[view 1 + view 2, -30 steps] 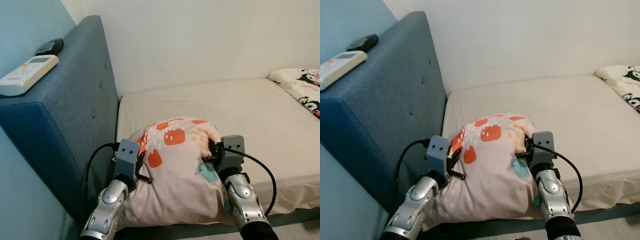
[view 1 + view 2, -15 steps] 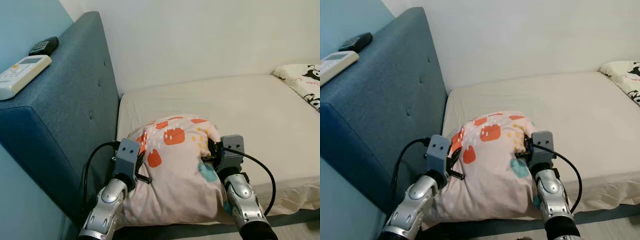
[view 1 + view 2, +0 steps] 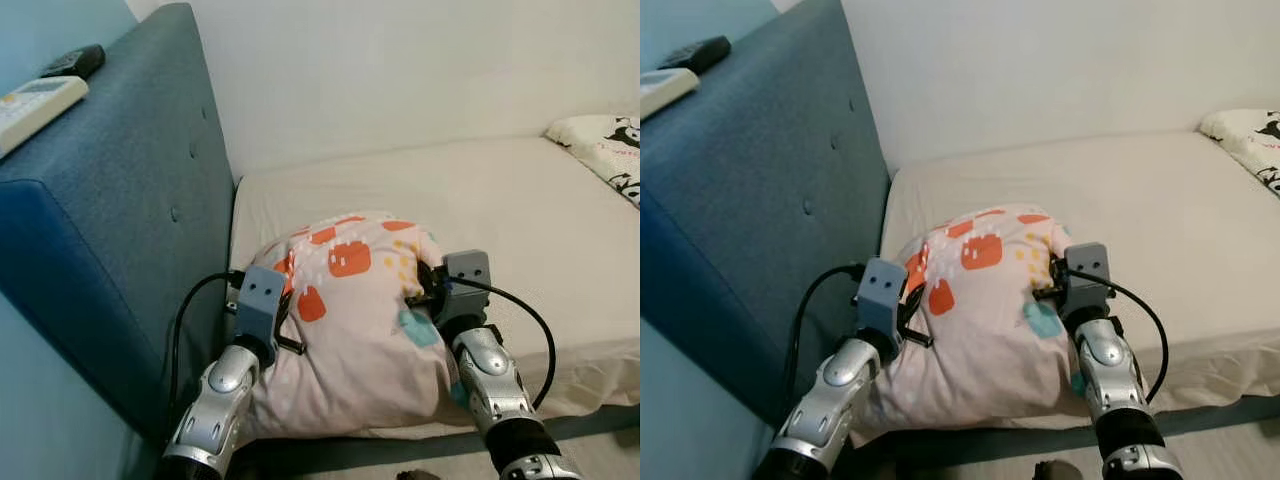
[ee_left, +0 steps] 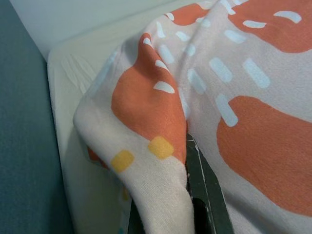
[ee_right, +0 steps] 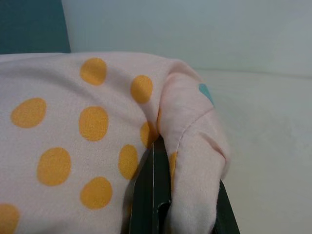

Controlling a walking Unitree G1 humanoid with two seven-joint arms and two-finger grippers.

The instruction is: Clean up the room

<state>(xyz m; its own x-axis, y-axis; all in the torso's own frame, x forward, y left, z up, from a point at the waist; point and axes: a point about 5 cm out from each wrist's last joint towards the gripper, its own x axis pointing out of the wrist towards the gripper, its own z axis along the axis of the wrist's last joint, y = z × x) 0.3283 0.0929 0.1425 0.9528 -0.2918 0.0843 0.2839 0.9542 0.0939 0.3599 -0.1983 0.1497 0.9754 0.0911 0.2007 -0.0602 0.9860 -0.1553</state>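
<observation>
A cream-sheeted bed is bounded by a blue upholstered headboard. Near that headboard, a pink pillow with orange patches is pinched by the left gripper and right gripper, each clenched on a fold of fabric.

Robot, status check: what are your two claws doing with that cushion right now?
Left gripper and right gripper shut on pink pillow with orange patches, one each side. Pillow over near edge of cream mattress, beside blue padded headboard. Nothing in the way.
</observation>
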